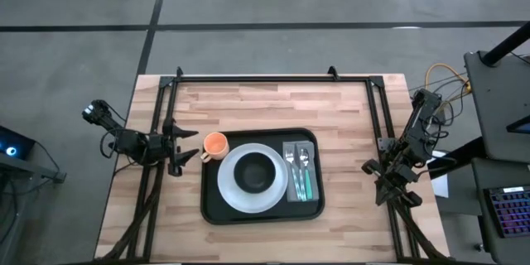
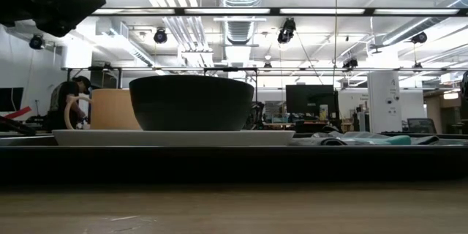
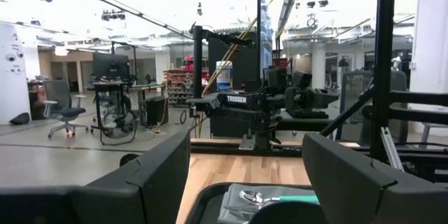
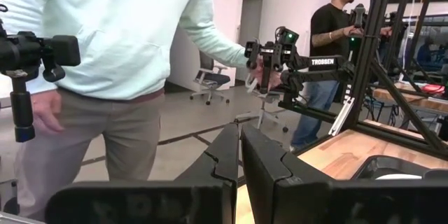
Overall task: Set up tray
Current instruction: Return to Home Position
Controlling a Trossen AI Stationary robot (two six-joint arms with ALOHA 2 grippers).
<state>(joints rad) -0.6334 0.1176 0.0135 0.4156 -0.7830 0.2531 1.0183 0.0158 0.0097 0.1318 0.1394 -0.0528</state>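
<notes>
- The left gripper (image 1: pixel 186 149) hangs over the left side of the pale wooden slat table (image 1: pixel 248 103). Its fingers are spread wide and hold nothing. It points right, toward the tray.
- A small orange cup with a handle (image 1: pixel 215 145) stands in the tray corner nearest that gripper, just beside the open fingertips and apart from them.
- The large flat black rectangular tray with rounded corners (image 1: pixel 215 211) lies mid-table between the two arms, its long axis running left to right. The left arm is the nearer of the two.
- A round white plate (image 1: pixel 228 186) sits in the middle of the tray, and a small black bowl (image 1: pixel 257 172) sits on the plate.
- Teal-handled metal cutlery (image 1: pixel 300 174) lies on a grey folded napkin (image 1: pixel 312 174) at the tray's right end, handles running across the tray's short side.
- The right gripper (image 1: pixel 370 168) sits clear of the tray's right edge. Its fingers are fully closed, and they are empty.
- The tray looks fully laid, so what remains is probably pulling both arms back. The left one would need to retreat straight leftward, away from the cup.
</notes>
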